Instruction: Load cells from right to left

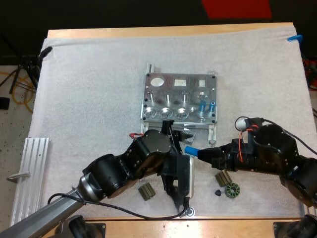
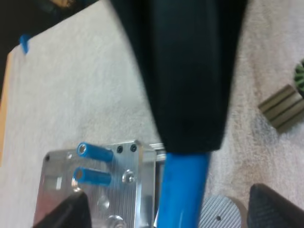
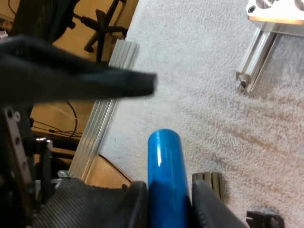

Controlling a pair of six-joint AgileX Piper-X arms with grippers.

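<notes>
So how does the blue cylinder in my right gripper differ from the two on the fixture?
The held cylinder is clamped by the right gripper above the mat; the two cylinders sit in the fixture. The held one lies roughly level; those two stand upright. All are the same bright blue.

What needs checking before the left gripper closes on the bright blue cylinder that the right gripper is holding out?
1. Right gripper holds the bright blue cylinder: ok, its black fingers press on both sides.
2. Left gripper open: ok, fingers stand apart, either side of the cylinder.
3. Overlap deep enough for a firm grasp: cannot tell.
4. Right end of the silver metal fixture loaded: ok, two seated blue cylinders stand there.
5. Round sockets to their left free: ok, they look empty.
</notes>
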